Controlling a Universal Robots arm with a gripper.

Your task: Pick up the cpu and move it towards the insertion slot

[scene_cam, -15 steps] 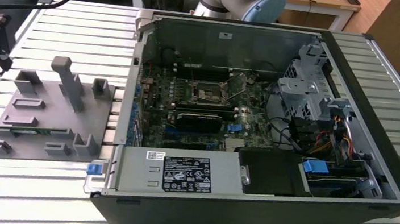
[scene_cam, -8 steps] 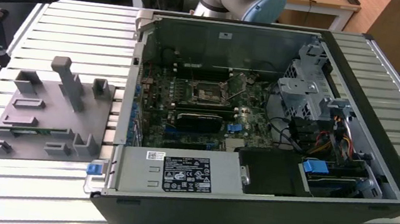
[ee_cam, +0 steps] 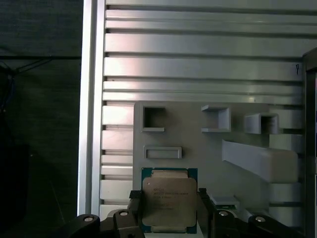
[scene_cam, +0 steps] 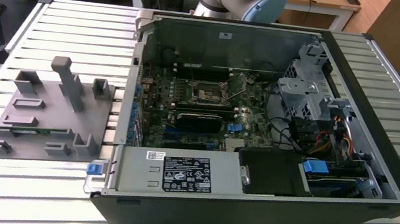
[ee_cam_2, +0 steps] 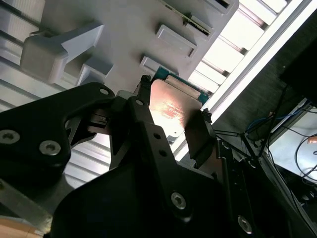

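First wrist view: gripper (ee_cam: 169, 196) clamped on opposite edges of the cpu (ee_cam: 168, 208), held flat above the grey block (ee_cam: 198, 144), likely to spare its underside; the insertion slot (scene_cam: 208, 93) lies well apart, inside the computer case (scene_cam: 263, 220) to the exterior view's right
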